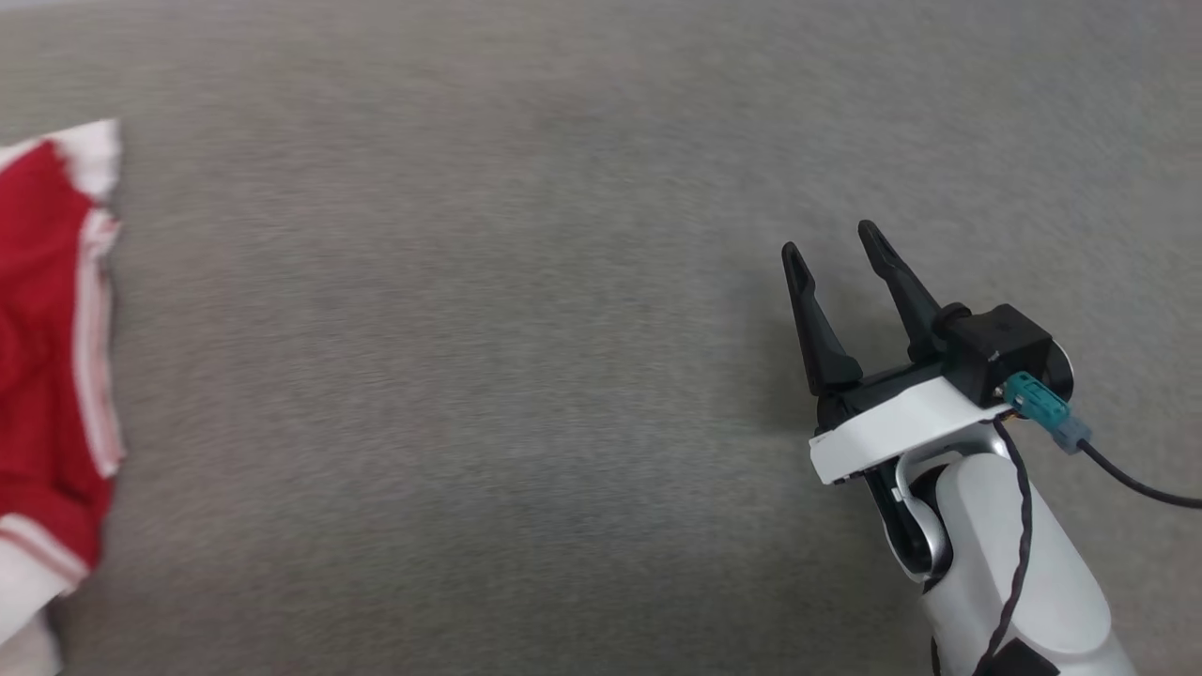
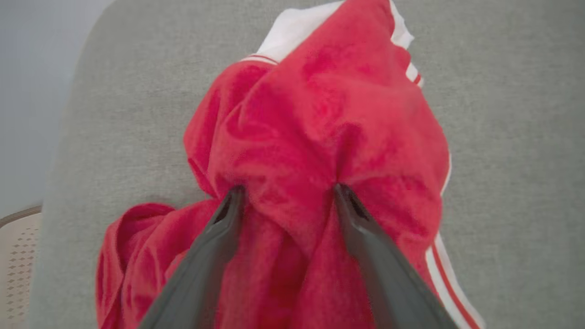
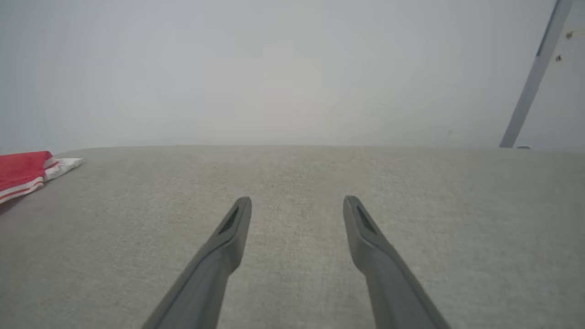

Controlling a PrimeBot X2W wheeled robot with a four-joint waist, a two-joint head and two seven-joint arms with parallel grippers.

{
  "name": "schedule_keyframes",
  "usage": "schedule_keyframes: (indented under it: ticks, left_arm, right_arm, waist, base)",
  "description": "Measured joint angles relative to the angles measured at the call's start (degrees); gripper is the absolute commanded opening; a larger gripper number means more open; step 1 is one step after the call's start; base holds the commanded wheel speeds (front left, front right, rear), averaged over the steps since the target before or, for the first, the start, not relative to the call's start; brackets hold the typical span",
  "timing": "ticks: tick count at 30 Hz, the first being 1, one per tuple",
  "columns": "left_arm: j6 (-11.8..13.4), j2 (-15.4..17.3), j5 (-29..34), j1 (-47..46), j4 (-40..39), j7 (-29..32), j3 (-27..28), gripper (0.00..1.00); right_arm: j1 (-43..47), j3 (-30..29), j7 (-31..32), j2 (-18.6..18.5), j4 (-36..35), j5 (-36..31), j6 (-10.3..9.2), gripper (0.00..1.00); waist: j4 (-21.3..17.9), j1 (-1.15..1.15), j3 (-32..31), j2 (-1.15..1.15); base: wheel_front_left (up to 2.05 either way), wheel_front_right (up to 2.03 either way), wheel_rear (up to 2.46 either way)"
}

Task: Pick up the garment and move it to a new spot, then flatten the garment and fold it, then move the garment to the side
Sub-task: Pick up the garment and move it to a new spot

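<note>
Garment (image 1: 47,329) (image 2: 320,114) (image 3: 20,169), red with white sleeves and stripe trim: lying crumpled toward the left side of the grey cloth-covered tabletop (image 1: 470,376), close to the far edge and near a rounded corner. Appearing from the right wrist as a low red-and-white heap far off to the left. Long axis of the heap: running roughly near-to-far, along the line of the left fingers rather than across them.

Left hand (image 2: 289,188): standing directly over the heap, by far the nearer of the two. Fingers spreading fully apart, tips pressing into the red cloth, a raised fold bulging up between them. Gripping nothing as yet.

Right hand (image 1: 828,238) (image 3: 297,200): poised well apart from the garment, over bare cloth toward the tabletop's right side. Fingers likewise gaping wide, holding and touching nothing, pointing toward the far edge.

Step in hand, by judgement: opening pick-up, falling to the left hand and calling only for closing on the fold between the tips. Risk, also by judgement: pinching one thin layer, leaving the bulk dragging across the tabletop.
</note>
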Motion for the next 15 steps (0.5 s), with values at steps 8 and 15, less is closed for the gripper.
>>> schedule_keyframes:
  ticks: [8,15]
  left_arm:
    - [0.00,2.98,-10.33,-3.02,1.25,7.23,-6.02,0.47]
    - [0.02,1.79,-8.78,-5.92,4.23,-0.67,-11.47,0.00]
  right_arm:
    - [-0.05,-0.04,0.00,0.03,-1.51,-0.32,0.00,1.00]
    - [-0.30,-0.09,0.00,0.08,-1.74,-0.66,0.00,1.00]
  waist:
    - [-4.17,0.00,4.54,0.01]
    - [-4.20,0.00,3.32,0.00]
  base:
    - [0.00,0.00,0.00]
    - [0.00,0.00,0.00]
